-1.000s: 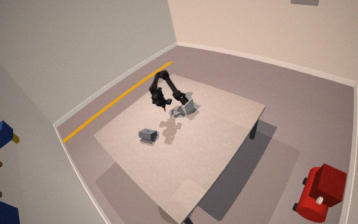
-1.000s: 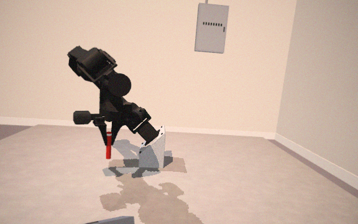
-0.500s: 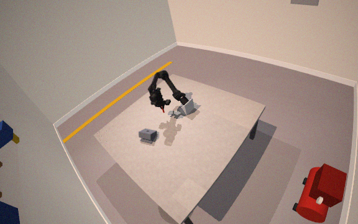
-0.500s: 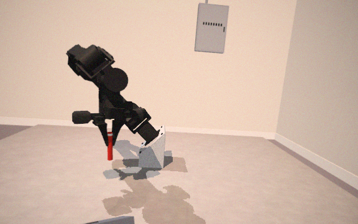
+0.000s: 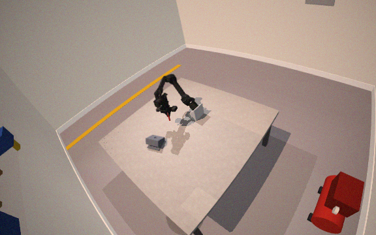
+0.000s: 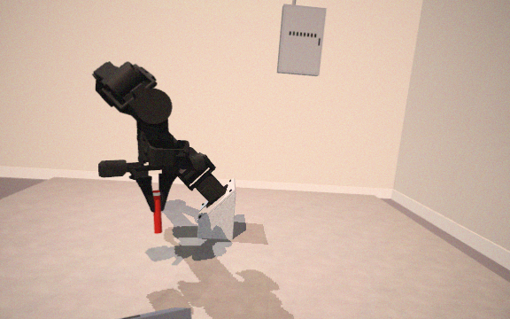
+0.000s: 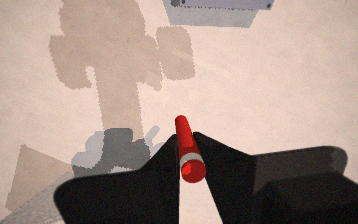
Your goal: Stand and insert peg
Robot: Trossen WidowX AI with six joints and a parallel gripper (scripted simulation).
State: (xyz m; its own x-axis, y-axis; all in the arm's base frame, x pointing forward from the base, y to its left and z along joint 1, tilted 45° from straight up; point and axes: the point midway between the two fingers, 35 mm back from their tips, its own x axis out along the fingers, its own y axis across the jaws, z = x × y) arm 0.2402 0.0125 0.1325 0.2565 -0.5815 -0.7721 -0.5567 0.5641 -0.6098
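The red peg is held nearly upright above the table, with its white-banded end up and its plain end down. My gripper is shut on the peg below the band. The grey block with the sloped panel stands on the table apart from the peg. A small dark spot on its face in the top camera looks like the hole. In the exterior view and the wrist view only an edge of the block shows.
The arm's base is on a pale wedge-shaped mount behind the gripper. The arm's shadows fall on the table between the mount and the grey block. A red machine stands on the floor beyond the table.
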